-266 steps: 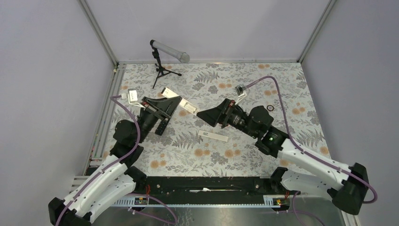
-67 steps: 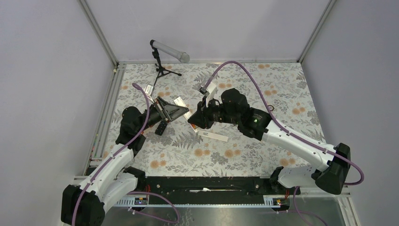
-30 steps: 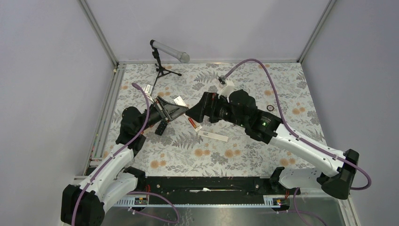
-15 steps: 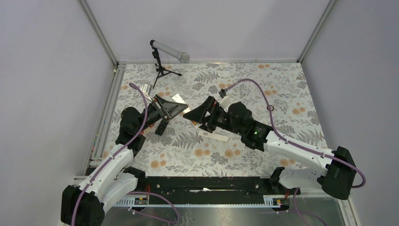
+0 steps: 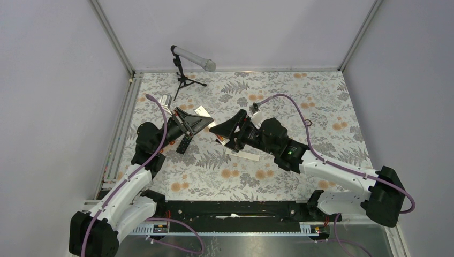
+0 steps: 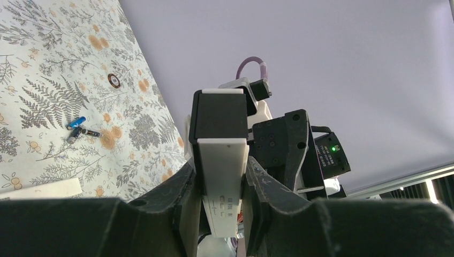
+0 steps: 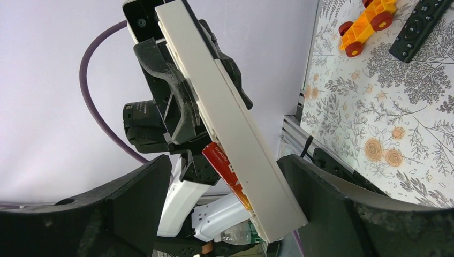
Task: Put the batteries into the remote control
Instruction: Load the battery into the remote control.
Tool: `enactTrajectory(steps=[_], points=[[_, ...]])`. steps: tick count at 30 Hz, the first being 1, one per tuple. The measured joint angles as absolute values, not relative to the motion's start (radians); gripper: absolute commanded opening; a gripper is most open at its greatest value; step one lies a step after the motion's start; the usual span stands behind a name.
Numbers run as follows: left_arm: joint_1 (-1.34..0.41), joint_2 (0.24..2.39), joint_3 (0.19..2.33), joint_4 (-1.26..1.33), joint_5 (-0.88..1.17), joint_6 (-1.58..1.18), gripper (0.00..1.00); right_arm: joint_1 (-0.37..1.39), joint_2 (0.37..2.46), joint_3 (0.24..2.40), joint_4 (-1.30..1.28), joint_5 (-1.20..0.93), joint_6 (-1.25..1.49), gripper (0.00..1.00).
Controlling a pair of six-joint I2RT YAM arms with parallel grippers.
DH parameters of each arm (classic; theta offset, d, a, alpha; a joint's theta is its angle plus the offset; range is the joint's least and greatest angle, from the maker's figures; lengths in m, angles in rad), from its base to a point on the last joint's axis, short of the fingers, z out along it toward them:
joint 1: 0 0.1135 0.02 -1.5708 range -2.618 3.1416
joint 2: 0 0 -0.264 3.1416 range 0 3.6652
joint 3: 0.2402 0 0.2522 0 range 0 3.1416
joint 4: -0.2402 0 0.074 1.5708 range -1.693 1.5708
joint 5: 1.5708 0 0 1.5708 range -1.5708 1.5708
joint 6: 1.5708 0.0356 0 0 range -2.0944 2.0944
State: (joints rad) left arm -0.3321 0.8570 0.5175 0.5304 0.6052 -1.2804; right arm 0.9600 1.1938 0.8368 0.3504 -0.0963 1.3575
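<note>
As the right fingers (image 7: 134, 214), spread wide, have swung in astride the remote (image 7: 222, 107) clamped in the left fingers (image 6: 176, 214), its red battery (image 7: 225, 168) looks ready for seating.

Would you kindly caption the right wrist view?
The left gripper holds the white remote, red battery aboard, between open right fingers.

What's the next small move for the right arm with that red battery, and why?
Probably nudge the open right gripper in to press the red battery flat into the white remote. The left gripper holds the remote raised off the table, and the battery looks only partly seated.
</note>
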Motion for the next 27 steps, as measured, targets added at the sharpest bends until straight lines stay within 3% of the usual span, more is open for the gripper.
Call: enactTrajectory(steps=[3,8,27], points=[[-0.332,0.857,0.517,0.533,0.606,-1.280,0.00,0.960,1.195,0.836,0.352,-0.097,1.372,0.84],[-0.332,0.849,0.520,0.532,0.606,-1.263,0.00,0.952,1.198,0.832,0.353,-0.099,1.397,0.73],[-0.334,0.845,0.524,0.564,0.617,-1.232,0.00,0.936,1.214,0.826,0.365,-0.126,1.438,0.64]])
